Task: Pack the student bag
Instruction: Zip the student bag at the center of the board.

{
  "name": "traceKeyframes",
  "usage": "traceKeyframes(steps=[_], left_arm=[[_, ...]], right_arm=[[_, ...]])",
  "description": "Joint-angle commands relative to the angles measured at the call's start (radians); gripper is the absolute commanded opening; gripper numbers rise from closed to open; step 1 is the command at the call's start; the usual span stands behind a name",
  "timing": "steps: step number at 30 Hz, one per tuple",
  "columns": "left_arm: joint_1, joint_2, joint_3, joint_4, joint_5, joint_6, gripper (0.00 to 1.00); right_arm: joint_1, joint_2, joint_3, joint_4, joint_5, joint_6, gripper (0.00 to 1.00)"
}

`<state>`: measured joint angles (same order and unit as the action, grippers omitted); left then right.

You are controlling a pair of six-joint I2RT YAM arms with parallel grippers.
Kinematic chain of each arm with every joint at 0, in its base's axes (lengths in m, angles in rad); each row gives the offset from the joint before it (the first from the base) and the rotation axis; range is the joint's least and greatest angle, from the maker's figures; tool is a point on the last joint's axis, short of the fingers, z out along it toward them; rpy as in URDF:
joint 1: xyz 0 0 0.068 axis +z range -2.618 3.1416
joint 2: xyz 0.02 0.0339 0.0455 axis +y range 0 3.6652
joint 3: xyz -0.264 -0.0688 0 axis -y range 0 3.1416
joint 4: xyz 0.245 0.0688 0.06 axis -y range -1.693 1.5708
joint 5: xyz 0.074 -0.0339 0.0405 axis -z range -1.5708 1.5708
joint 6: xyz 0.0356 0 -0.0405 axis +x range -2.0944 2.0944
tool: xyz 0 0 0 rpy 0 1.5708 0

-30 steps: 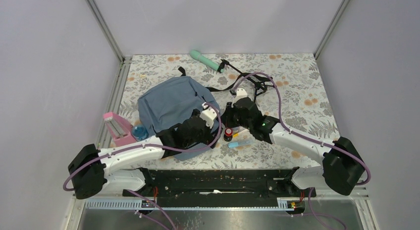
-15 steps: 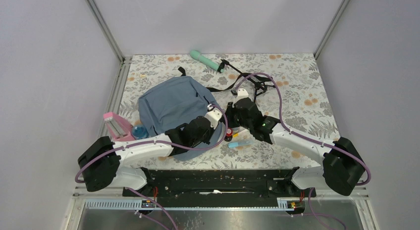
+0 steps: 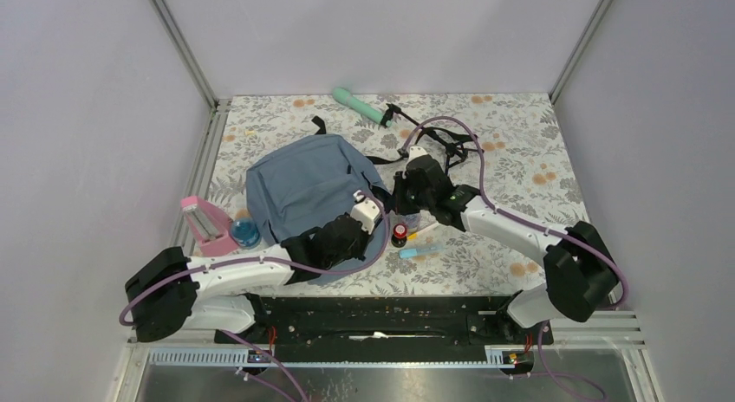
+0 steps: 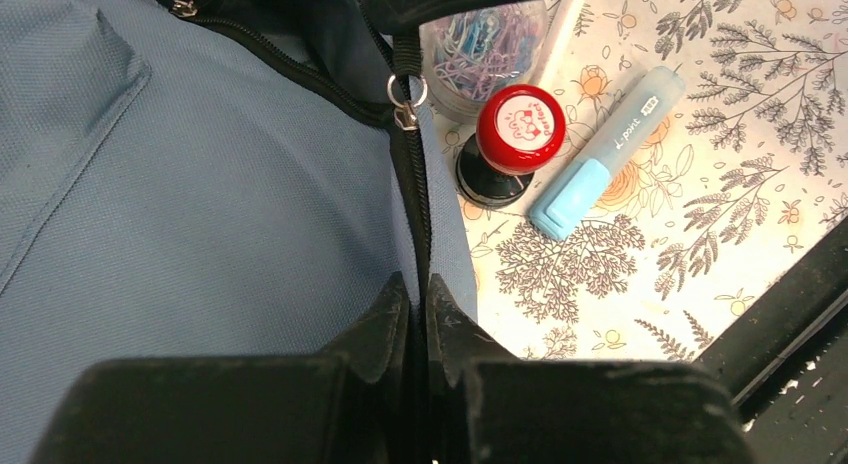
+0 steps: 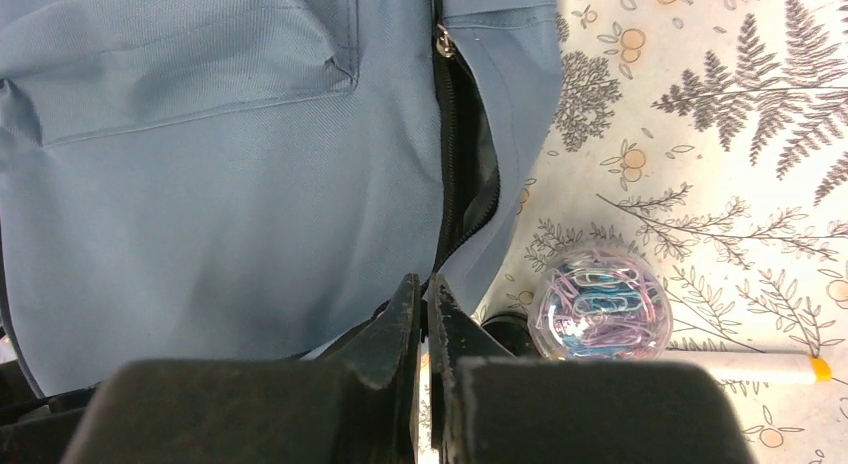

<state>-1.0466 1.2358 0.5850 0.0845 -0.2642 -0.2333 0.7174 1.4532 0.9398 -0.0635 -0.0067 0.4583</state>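
Floral-print surface [image 3: 520, 172] boxed in by pale grey walls. Slate-blue student bag [image 3: 299, 181] spread flat ahead of the left gripper [image 4: 415, 284] and to the left of the right gripper [image 5: 422, 284], with black straps [image 3: 442, 146] trailing beyond the right gripper. Left gripper clenched on the bag's zip edge, dark zipper tape running in between the jaws, metal zip pull [image 4: 403, 99] just ahead of the tips. Right gripper pinched tight on the bag's hem beside the gaping zipper. Ahead and to the right of the left gripper, on bare surface: red-topped stamp [image 4: 520, 129], light-blue highlighter [image 4: 610, 149] just beside it, clear jar of paper clips [image 4: 485, 54] beyond. Near the right gripper's right side, the same jar and a white pen [image 5: 745, 362] with an orange end. Far past both grippers, a mint-green object [image 3: 357, 105]; well left of the left gripper, a pink object [image 3: 206, 224].
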Motion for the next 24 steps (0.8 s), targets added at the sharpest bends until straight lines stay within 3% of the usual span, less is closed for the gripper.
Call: traceKeyframes(steps=[1,13,24], left_arm=[[-0.054,-0.042,-0.030,-0.069,0.036,-0.059,0.00],[-0.108,-0.163,-0.069,-0.214,-0.146,-0.154,0.00],[-0.125,-0.228,-0.102,-0.232,-0.096,-0.095,0.00]], right_arm=[[-0.061,0.037,0.100,0.005,0.056,-0.069,0.00],[-0.128,0.045,0.167,-0.037,0.077,-0.110,0.00],[-0.145,0.091,0.253,-0.047,0.109,-0.171,0.00]])
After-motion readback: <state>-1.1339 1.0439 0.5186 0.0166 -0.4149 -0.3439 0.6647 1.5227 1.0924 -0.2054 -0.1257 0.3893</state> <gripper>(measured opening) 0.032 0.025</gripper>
